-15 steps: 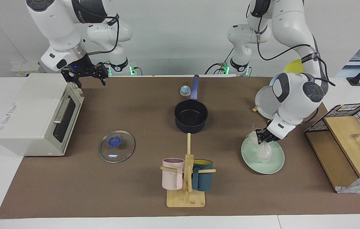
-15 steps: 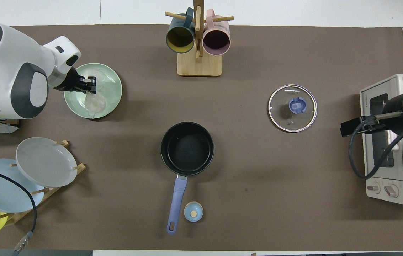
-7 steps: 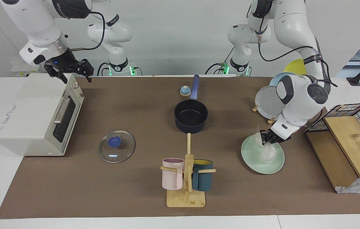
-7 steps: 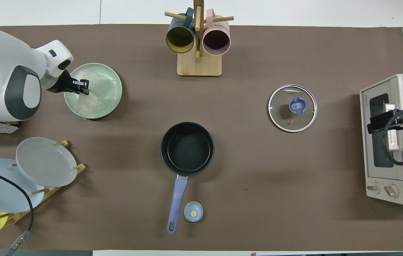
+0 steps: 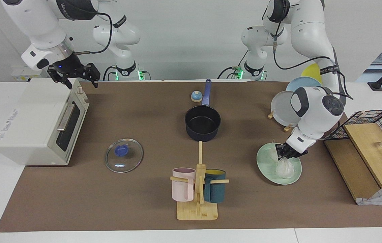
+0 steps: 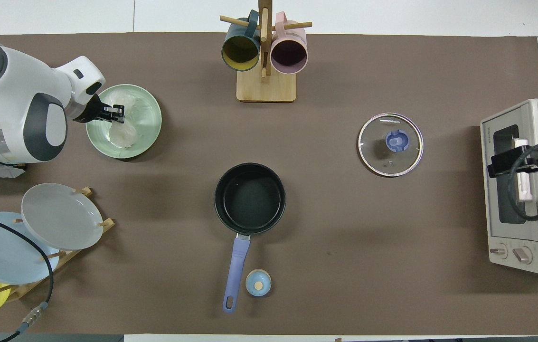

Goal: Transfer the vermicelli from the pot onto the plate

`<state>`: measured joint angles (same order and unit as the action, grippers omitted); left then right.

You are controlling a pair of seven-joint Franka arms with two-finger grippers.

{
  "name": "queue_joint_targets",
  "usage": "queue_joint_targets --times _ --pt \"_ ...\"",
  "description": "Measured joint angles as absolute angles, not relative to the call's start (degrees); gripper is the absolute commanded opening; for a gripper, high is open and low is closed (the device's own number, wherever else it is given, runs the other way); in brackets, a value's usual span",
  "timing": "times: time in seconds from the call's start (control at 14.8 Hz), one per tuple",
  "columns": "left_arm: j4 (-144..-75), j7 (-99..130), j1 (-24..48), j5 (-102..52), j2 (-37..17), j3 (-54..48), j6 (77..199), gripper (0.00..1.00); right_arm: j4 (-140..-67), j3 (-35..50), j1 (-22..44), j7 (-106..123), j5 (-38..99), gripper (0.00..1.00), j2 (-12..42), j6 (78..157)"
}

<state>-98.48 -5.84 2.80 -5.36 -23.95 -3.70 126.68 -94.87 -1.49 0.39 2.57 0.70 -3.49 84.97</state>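
The mint-green plate (image 5: 264, 166) lies toward the left arm's end of the table; it also shows in the overhead view (image 6: 151, 129). My left gripper (image 5: 285, 154) is low over it, shut on the top of a translucent vermicelli clump (image 5: 284, 170) whose bottom rests on the plate. The gripper (image 6: 116, 112) and clump (image 6: 124, 135) also show in the overhead view. The dark navy pot (image 5: 202, 123), blue handle toward the robots, stands mid-table with nothing visible inside (image 6: 250, 198). My right gripper (image 5: 72, 78) is open, up over the toaster oven.
A white toaster oven (image 5: 35, 121) stands at the right arm's end, with a glass lid (image 5: 123, 155) beside it. A mug tree (image 5: 198, 182) is farther from the robots than the pot. A plate rack (image 6: 36, 232) and a wire basket (image 5: 373, 135) stand near the left arm.
My left gripper has lowered the hanging vermicelli clump until it rests on the plate. My right gripper has moved a little farther over the oven and now holds still.
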Motion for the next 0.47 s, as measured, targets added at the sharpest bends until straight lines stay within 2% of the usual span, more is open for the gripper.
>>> queue_joint_targets --times 0.27,0.47 --pt "-93.84 -5.53 2.66 -5.36 -22.79 -3.48 120.94 1.0 -94.84 -1.45 0.42 2.57 0.67 1.0 -3.48 85.02" --pt "-88.67 -0.41 2.61 -4.9 -17.86 -3.35 109.86 1.0 -94.64 -0.98 0.72 2.57 -0.79 1.0 -3.43 86.97"
